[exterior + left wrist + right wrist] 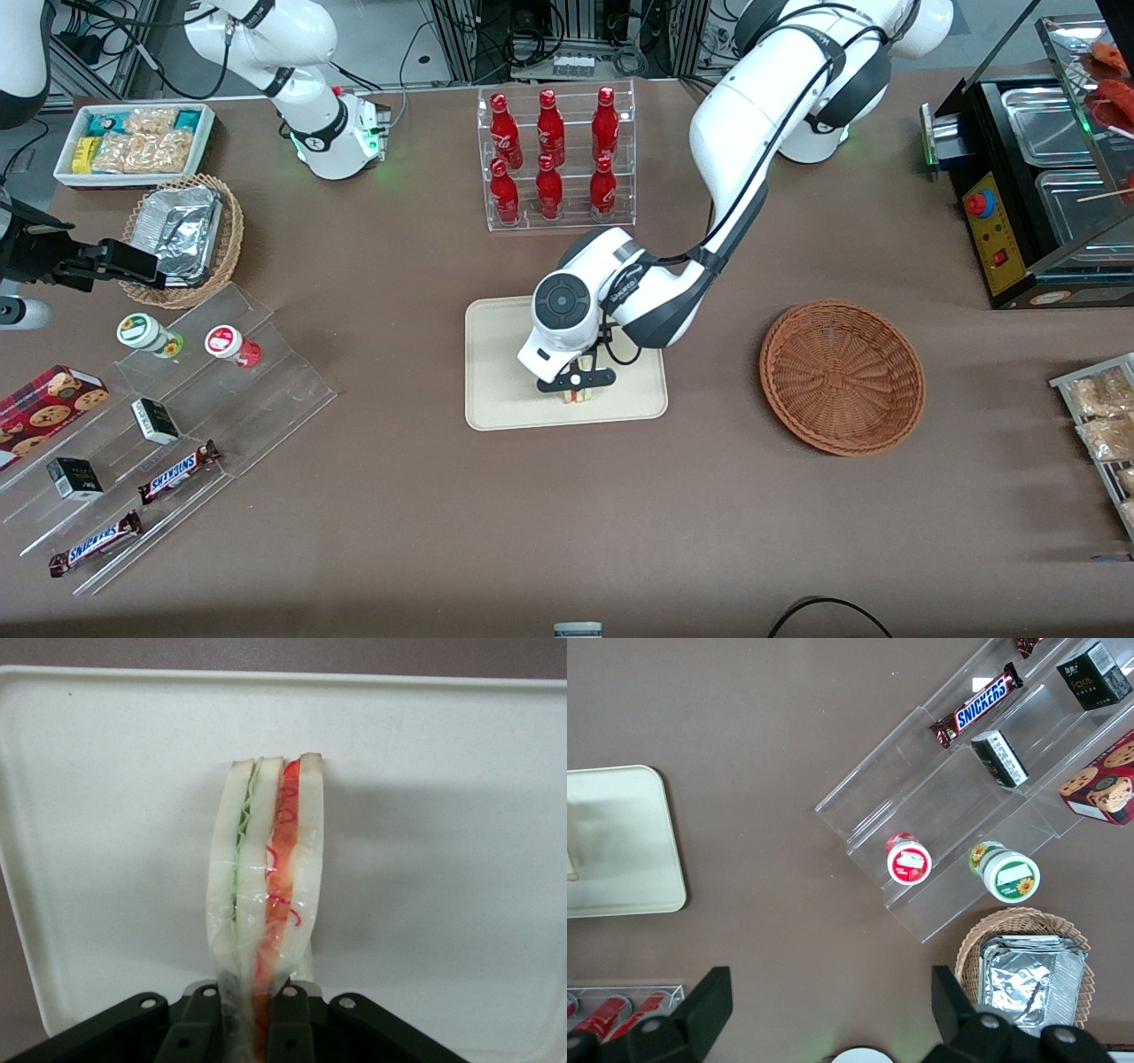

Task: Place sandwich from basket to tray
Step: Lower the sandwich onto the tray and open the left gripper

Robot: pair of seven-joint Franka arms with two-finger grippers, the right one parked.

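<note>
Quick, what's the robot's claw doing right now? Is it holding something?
End effector: shut on the sandwich, holding it over the tray.

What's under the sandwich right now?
The tray lies under the sandwich, which the pincer grips on edge, over the tray. Whether its lower edge touches the tray is hidden. The basket holds nothing.

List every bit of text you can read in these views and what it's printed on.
"SNICKERS": two candy bars on the clear stepped stand.
Red bottles, small black boxes and cookie box: lettering unreadable.
Sandwich, clamped in the gripper over the tray: none.
Basket: none.
</note>
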